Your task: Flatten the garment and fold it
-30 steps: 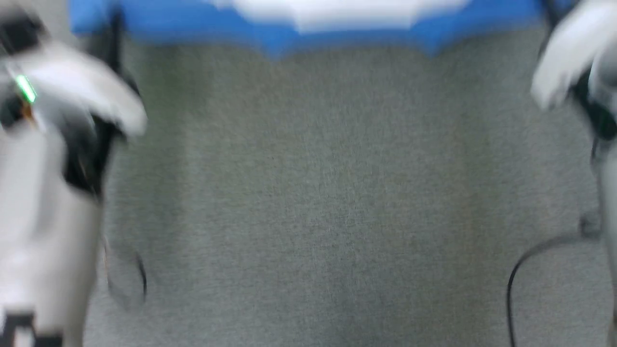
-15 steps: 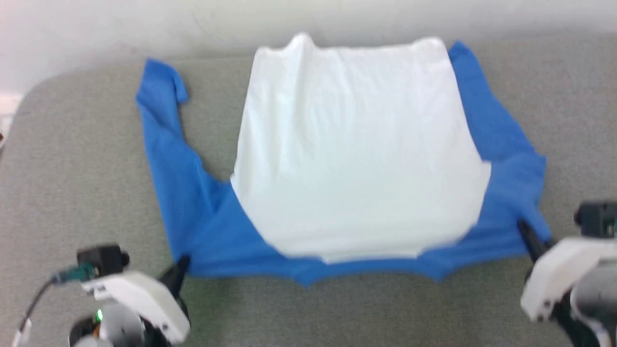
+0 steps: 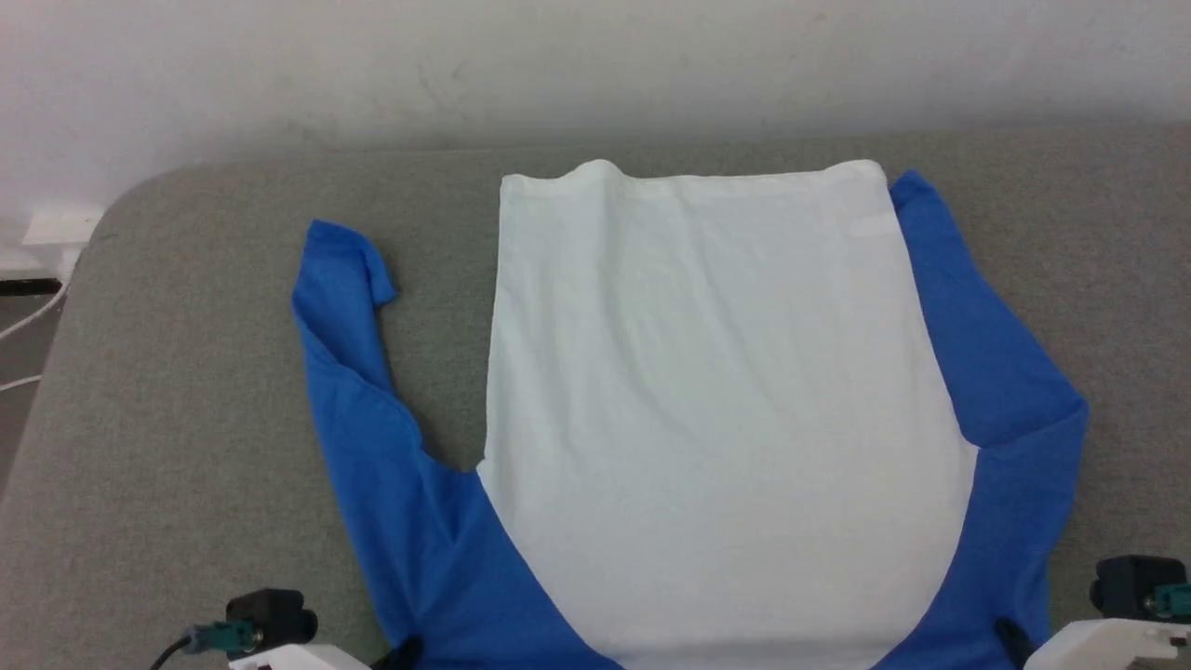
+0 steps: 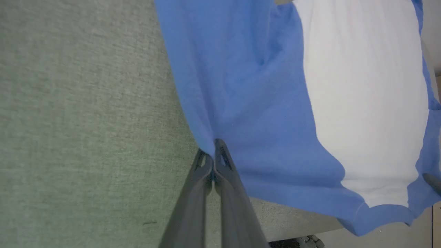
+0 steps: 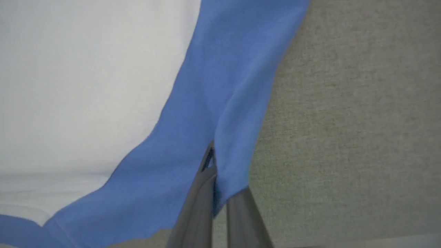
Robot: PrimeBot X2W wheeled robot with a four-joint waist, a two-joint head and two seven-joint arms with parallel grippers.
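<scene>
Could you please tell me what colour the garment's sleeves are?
The sleeves are plain royal blue, against a white body; the head view shows this best.

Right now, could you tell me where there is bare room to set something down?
Bare: grey surface left of the left sleeve; a strip between garment and wall. Crowded: near edge, where left pincer and right pincer grip.

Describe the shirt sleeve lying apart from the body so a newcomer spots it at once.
On the grey surface lies the garment, white with blue sleeves. The left sleeve stretches away from the robot, a grey wedge separating it from the white body; the right sleeve hugs the body.
</scene>
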